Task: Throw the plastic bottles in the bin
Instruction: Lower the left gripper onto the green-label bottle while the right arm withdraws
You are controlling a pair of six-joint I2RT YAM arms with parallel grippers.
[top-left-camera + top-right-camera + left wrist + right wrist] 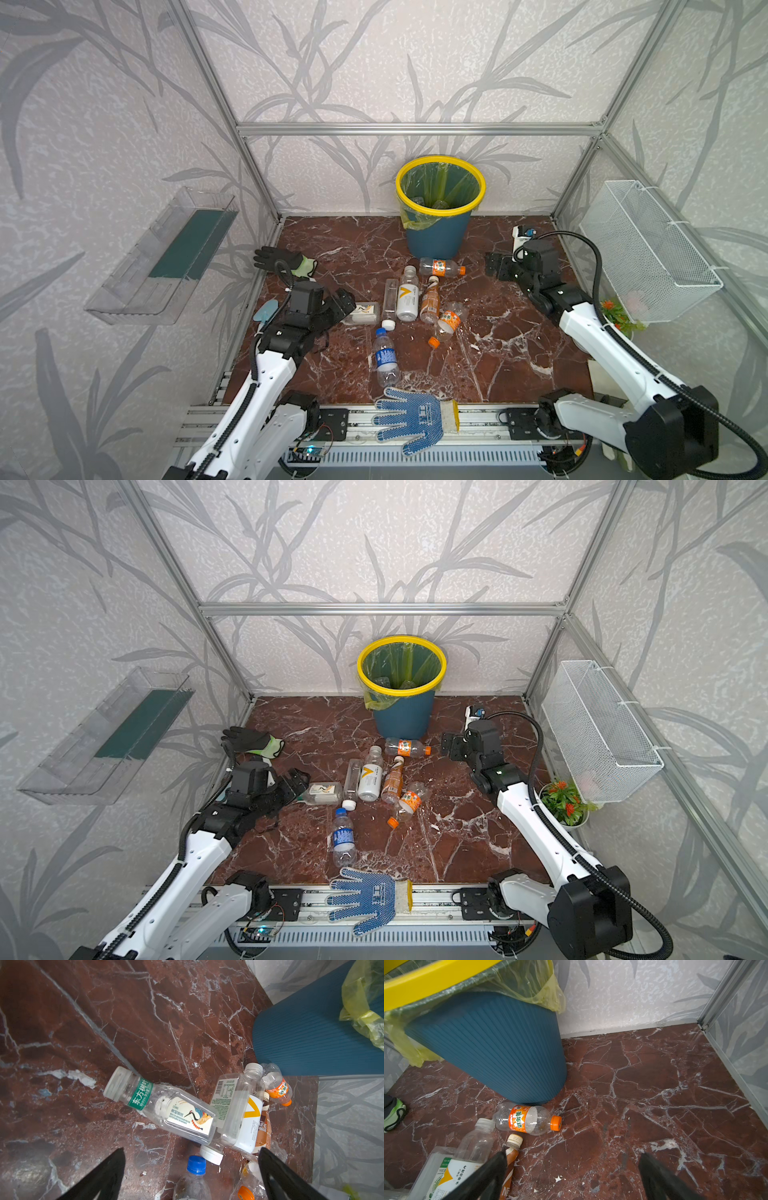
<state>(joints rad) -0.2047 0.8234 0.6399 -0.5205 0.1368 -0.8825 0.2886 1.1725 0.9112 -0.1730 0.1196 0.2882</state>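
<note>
The left gripper [348,306] stood wide open and held nothing. In the left wrist view its black fingers [108,1169] were spread well apart, with marble and the caps of several bottles showing between them. The right gripper [496,267] was spread just as wide and also empty, with bare worktop [623,1105] between its fingers [660,1178].

The left arm rose from the front rail on the left. Its wrist was bent so that the gripper pointed toward the middle heap, close to the cap end of a flat clear crane-label bottle [363,313]. The right arm stretched from the front right toward the back. Its gripper was turned toward the bin [436,237], near a lying orange-label bottle [441,267] but clear of it.

The bin, dark blue with a yellow rim and a yellow-green liner, stood upright against the back wall. Two clear bottles showed dimly at its bottom. In front of it the remaining bottles lay on their sides on the red-brown marble. A white bottle [408,297] with a yellow V lay between a clear square one and a brown coffee bottle [430,301]. A crumpled orange-labelled bottle [448,322] lay beside them. The water bottle [385,357] lay nearer the front, just behind a blue dotted glove [409,417].
</note>
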